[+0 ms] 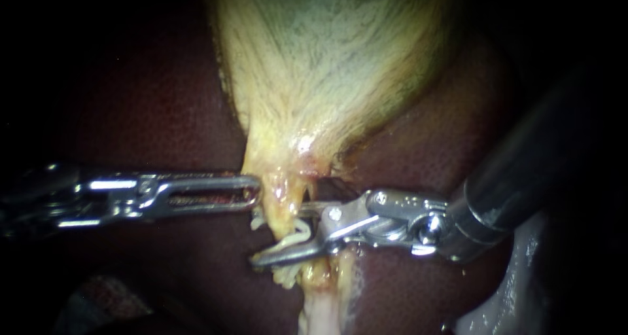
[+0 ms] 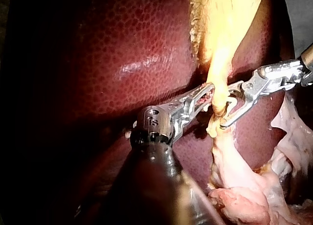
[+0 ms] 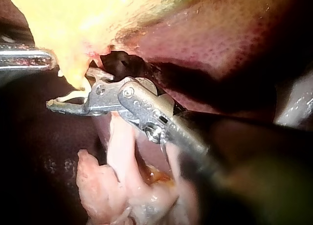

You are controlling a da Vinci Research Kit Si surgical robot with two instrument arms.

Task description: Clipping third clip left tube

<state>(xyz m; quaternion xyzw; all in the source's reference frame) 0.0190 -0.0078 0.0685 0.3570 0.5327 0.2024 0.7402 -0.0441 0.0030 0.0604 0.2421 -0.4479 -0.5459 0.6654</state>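
Note:
The yellow gallbladder (image 1: 327,67) narrows to a neck (image 1: 284,188) that runs down into a thin tube (image 1: 288,220). My right instrument (image 1: 281,233) comes in from the right. Its jaws stand open on either side of the tube, and a white clip (image 1: 296,233) sits between them. More white clip material (image 1: 284,277) shows just below the lower jaw. My left instrument (image 1: 252,192) lies level from the left, its jaws shut on the edge of the neck. The left wrist view shows both instruments (image 2: 210,91) (image 2: 226,105) meeting at the neck. In the right wrist view the open jaws (image 3: 71,88) straddle the tube.
Dark red liver (image 1: 163,112) surrounds the gallbladder on both sides. Below the jaws the pale tube (image 1: 320,305) continues downward. Pale loose tissue (image 1: 510,289) lies at the lower right, under my right instrument's shaft (image 1: 523,171). Pink fatty tissue (image 2: 244,195) lies beside my left instrument's shaft.

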